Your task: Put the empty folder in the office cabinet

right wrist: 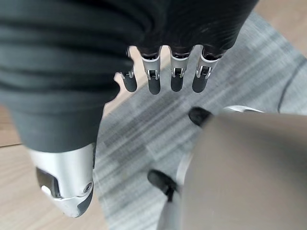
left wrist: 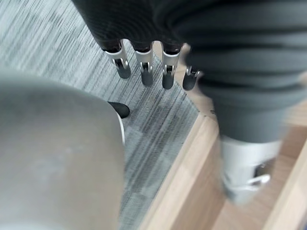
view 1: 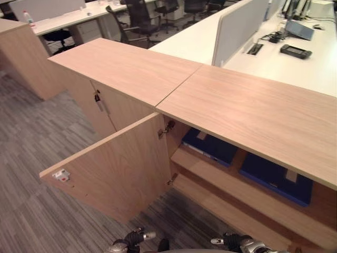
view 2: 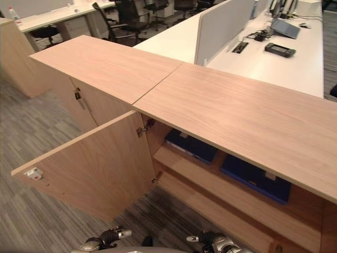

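light wood cabinet [view 1: 247,110], dark blue folders [view 1: 274,178], grey streaked carpet [view 1: 31,142]

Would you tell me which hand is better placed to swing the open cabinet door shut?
Probably the left: the left hand hangs open just below the door, which stands out on the robot's left; the right hand hangs under the shelf opening.

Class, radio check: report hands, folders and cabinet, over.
Left hand and right hand open, empty, low. Two blue folders on the cabinet shelf. Door open, nothing blocking.
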Controlling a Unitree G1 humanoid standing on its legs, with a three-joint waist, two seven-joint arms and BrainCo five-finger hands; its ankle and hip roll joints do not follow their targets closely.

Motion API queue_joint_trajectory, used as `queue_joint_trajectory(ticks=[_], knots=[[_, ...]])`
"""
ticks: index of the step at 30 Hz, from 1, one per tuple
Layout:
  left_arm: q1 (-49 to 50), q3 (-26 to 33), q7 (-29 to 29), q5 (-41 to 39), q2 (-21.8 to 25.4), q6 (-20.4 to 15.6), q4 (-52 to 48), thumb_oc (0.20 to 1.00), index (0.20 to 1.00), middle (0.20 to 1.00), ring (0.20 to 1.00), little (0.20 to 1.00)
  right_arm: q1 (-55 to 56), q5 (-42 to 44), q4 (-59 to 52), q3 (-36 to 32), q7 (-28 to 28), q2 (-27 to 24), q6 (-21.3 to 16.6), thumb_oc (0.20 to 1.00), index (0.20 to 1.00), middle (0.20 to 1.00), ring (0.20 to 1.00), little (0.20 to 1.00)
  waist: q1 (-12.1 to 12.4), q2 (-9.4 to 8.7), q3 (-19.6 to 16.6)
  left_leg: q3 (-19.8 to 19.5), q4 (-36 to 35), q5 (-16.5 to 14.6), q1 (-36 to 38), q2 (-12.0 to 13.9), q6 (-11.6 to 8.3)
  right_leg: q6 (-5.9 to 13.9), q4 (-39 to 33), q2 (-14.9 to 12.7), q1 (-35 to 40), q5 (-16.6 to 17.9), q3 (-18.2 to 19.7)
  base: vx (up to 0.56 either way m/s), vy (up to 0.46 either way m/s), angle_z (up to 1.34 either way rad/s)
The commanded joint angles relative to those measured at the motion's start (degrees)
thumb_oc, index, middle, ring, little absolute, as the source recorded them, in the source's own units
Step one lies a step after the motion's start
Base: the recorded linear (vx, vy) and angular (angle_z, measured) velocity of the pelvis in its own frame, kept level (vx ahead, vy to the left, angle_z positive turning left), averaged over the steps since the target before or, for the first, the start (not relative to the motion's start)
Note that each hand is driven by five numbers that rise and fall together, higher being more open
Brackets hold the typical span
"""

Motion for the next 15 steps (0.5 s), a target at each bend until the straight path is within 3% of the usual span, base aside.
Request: queue_joint_trajectory(ticks=[1,6,7,8,10,15], knots=[[-3.9,0.9,0.6,-2.8,0.3,-0.9,1.7,1.000,1.000,1.000,1.000,1.000,0.6,0.5,1.3,0.3,-0.7,0.2,-0.8,1.000,1.000,1.000,1.000,1.000,0.1,-2.17,1.1,-0.6,1.4,-2.2,-2.8,-0.1,-1.67,1.83,5.1,-1.6,-2.9,-1.4,-2.1,0.00,-0.146,0.65],[-2.8,1.1,-0.4,-6.3,1.1,-0.5,-1.7,1.000,1.000,1.000,1.000,1.000,1.1,0.4,1.3,-0.6,-0.9,-1.9,-1.1,1.000,1.000,1.000,1.000,1.000,1.1,-2.34,3.6,-2.7,6.2,-2.0,-6.3,1.3,-3.63,0.25,5.9,-0.6,-1.6,-2.9,-6.6,-0.07,-0.170,0.51],[-2.7,1.1,-0.6,-6.7,1.5,-0.4,-3.3,1.000,1.000,1.000,1.000,1.000,0.7,0.3,1.3,-1.0,-0.9,-2.7,-1.1,1.000,1.000,1.000,1.000,1.000,0.5,-2.52,4.2,0.4,8.6,-2.4,-7.7,2.3,-3.69,0.01,6.0,-0.9,-1.4,-3.0,-7.7,-0.09,-0.066,0.76],[-2.7,1.1,-0.6,-6.7,1.5,-0.4,-3.3,1.000,1.000,1.000,1.000,1.000,0.7,0.3,1.3,-1.0,-0.9,-2.7,-1.1,1.000,1.000,1.000,1.000,1.000,0.4,-2.51,4.1,0.3,8.6,-2.3,-7.9,2.2,-3.65,0.04,5.9,-0.9,-1.6,-2.9,-7.8,-0.08,-0.030,0.74],[-0.2,3.1,-0.9,-7.3,3.8,0.4,-8.4,1.000,1.000,1.000,1.000,1.000,-0.1,-0.2,1.8,-1.4,-0.9,-4.1,-1.0,1.000,1.000,1.000,1.000,1.000,0.8,-2.67,4.4,9.1,13.1,-5.2,-7.1,4.4,-1.94,-0.85,5.6,-0.9,-1.5,-2.4,-7.5,-0.06,-0.027,0.37],[2.8,7.0,-0.3,-5.5,8.7,0.4,-15.9,1.000,1.000,1.000,1.000,1.000,1.1,-1.1,2.5,-3.7,-0.6,-5.6,-0.7,1.000,1.000,1.000,1.000,1.000,1.3,-1.58,2.7,10.2,9.8,-3.9,-4.9,5.1,-1.96,-0.91,4.3,-0.1,-0.7,-2.4,-8.2,0.03,0.004,0.03]])
